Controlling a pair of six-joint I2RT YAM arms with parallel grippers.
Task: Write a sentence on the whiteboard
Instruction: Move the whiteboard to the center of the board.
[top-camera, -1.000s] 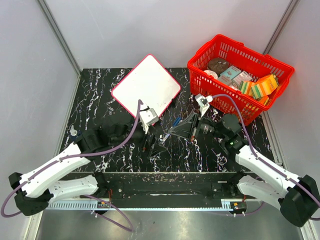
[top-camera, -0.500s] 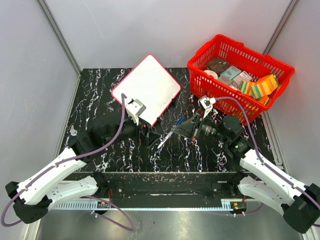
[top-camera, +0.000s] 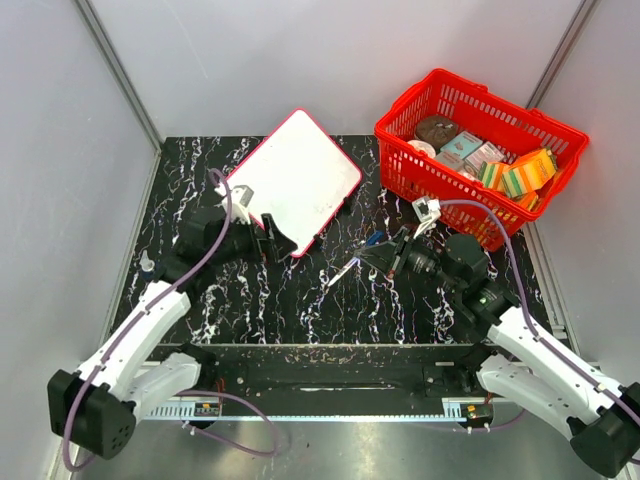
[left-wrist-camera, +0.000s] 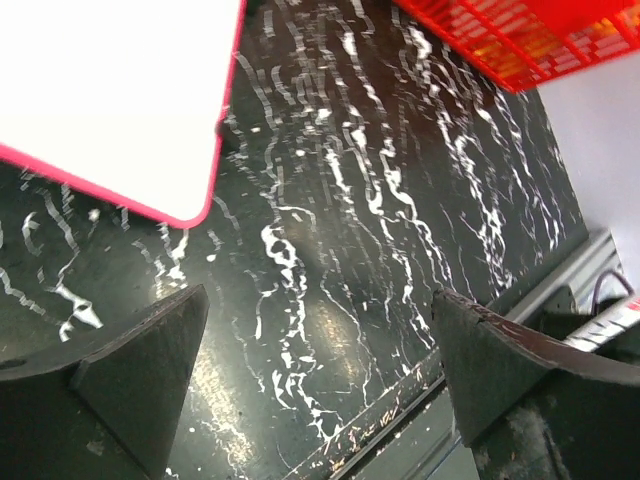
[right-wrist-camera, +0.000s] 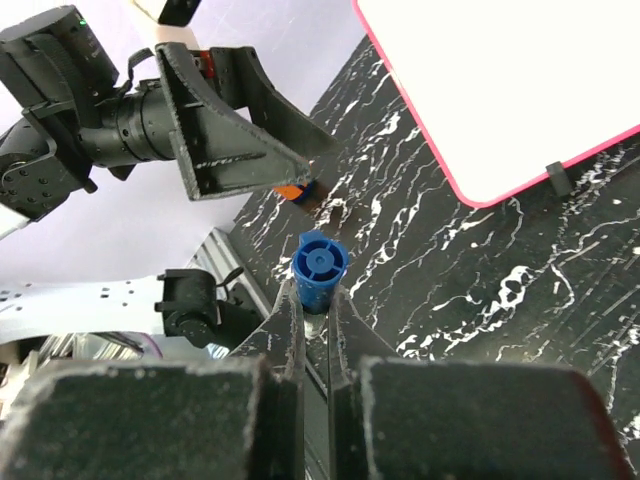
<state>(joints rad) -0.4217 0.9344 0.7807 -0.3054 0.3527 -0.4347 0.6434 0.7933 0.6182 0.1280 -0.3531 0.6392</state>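
At the whiteboard (top-camera: 295, 178)'s near-left edge, the left end effector (top-camera: 277, 242) had swung in — fingers wide apart, empty. Right end effector (top-camera: 372, 255), near-right of the whiteboard, stayed clamped on the blue marker (right-wrist-camera: 320, 268). Whiteboard lay flat on the bench (top-camera: 330, 300), blank — writing not begun.

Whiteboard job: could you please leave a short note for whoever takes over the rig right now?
Left gripper: fingers open, holding nothing, well above the table by the whiteboard's near corner.
Right gripper: fingers shut on a blue marker, over the table to the right of the whiteboard. I cannot tell whether it is capped.
Whiteboard: flat on the table, rear centre, turned corner-on, blank.
Done: marker in hand.
Left: the whole sentence. No stroke shows yet.
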